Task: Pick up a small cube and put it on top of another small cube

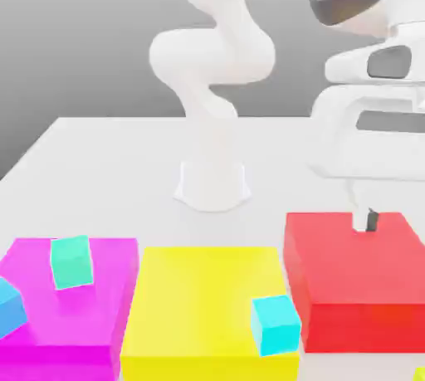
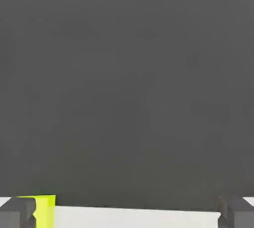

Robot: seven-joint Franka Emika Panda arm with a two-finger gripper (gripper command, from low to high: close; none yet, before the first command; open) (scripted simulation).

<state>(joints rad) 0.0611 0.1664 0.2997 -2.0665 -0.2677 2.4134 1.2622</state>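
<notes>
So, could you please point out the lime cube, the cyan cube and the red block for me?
lime cube (image 2: 44, 211), hand view, its lit face.
cyan cube (image 1: 275, 324), exterior view, front face, on the yellow block.
red block (image 1: 353, 255), exterior view, top face.

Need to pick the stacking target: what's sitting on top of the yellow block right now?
One cyan cube sits on the yellow block, at the front corner toward the exterior view's right. The rest of its top is bare. Its underside cannot be seen.
</notes>
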